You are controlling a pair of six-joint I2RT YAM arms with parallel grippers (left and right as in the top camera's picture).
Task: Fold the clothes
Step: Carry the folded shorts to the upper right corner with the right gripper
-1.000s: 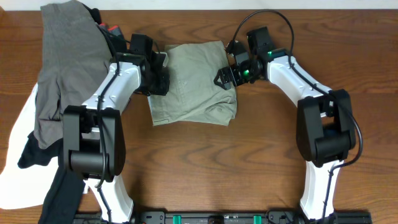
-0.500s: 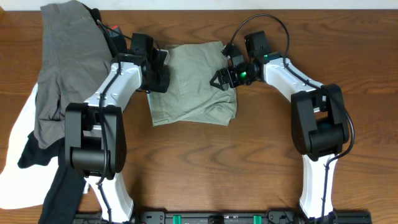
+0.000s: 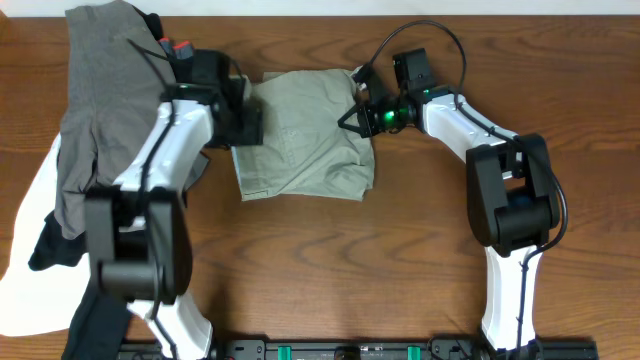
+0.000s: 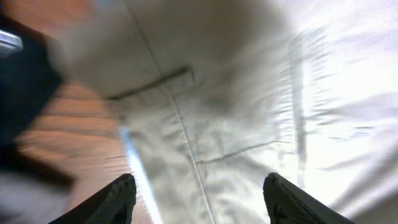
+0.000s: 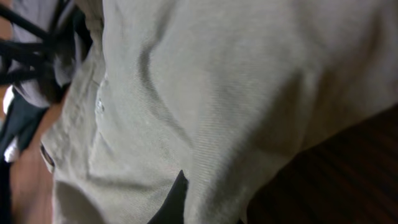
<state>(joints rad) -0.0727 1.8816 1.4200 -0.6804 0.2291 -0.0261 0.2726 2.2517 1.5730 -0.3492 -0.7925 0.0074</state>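
Three garments heaped at far left of the wooden table (image 3: pixel 330 260): grey garment (image 3: pixel 100 110) on top, white garment (image 3: pixel 25 260) beneath at the table's left edge, black garment (image 3: pixel 95 310) trailing toward the near side and cut off by the frame. Small red item (image 3: pixel 180 47) behind the left arm, mostly hidden, not identifiable.

Left gripper (image 3: pixel 246 120) at the left edge of the khaki shorts (image 3: pixel 305 140). Jaws masked by the arm's own body from overhead. Wrist view blurred: two dark fingertips (image 4: pixel 121 198) well apart, nothing clamped, seams and a pocket line of the shorts between them.

Khaki shorts folded to a rough rectangle, mid-table toward the far side, between both arms.

Right gripper (image 3: pixel 352 120) at the right edge of the shorts, closed on a fold of cloth. Wrist view: one dark finger (image 5: pixel 173 200) poking from under bunched fabric, the pinch itself covered.
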